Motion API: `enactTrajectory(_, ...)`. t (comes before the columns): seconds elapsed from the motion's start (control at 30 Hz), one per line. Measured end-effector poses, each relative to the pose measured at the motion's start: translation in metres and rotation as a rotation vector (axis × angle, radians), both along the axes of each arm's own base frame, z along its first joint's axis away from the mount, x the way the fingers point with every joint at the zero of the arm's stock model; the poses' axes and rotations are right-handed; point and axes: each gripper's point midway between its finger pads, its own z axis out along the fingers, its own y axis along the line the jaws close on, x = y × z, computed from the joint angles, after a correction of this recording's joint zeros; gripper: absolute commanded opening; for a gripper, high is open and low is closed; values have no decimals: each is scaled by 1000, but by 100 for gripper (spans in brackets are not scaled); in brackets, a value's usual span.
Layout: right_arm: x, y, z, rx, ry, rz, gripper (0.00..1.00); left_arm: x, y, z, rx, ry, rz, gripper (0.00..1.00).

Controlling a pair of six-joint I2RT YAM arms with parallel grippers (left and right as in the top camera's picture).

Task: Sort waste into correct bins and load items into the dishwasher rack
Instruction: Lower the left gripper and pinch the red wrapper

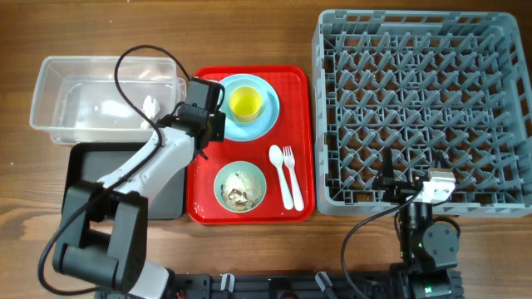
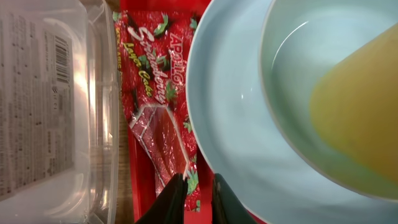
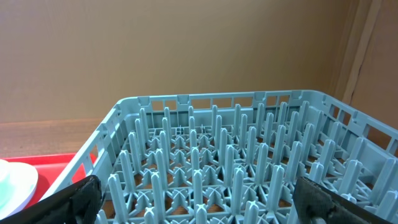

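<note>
The red printed wrapper (image 2: 158, 124) lies on the red tray's (image 2: 140, 186) left strip, between the clear tub (image 2: 50, 112) and the light-blue plate (image 2: 224, 124). My left gripper (image 2: 198, 183) has its fingers drawn in narrow by the wrapper's near end. From overhead the left gripper (image 1: 206, 112) covers the wrapper. On the plate (image 1: 264, 124) a yellow cup (image 1: 246, 101) sits in a light-blue bowl (image 2: 292, 50). A pale-green bowl (image 1: 240, 187) holds rice scraps. A white spoon (image 1: 278, 166) and fork (image 1: 291, 170) lie beside it. My right gripper (image 3: 205, 199) is open wide at the grey rack's (image 1: 424, 100) near edge.
The clear tub (image 1: 46, 91) holds a white tissue (image 1: 150, 105). A black tray (image 1: 83, 162) lies in front of it, partly under my left arm. The red serving tray (image 1: 199, 208) sits between these bins and the rack.
</note>
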Motion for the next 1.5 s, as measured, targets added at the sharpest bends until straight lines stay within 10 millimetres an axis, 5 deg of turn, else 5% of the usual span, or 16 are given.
enactTrajectory(0.27, 0, 0, 0, 0, 0, 0, 100, 1, 2, -22, 20, 36, 7, 20)
enactTrajectory(0.73, 0, 0, 0, 0, 0, 0, 100, 8, -25, -21, -127, 19, -32, 30)
enactTrajectory(1.3, 0, 0, 0, 0, 0, 0, 100, 13, -5, -18, -26, -16, 25, 38)
enactTrajectory(1.5, 0, 0, 0, 0, 0, 0, 100, 12, -3, -37, -5, 14, 32, 37)
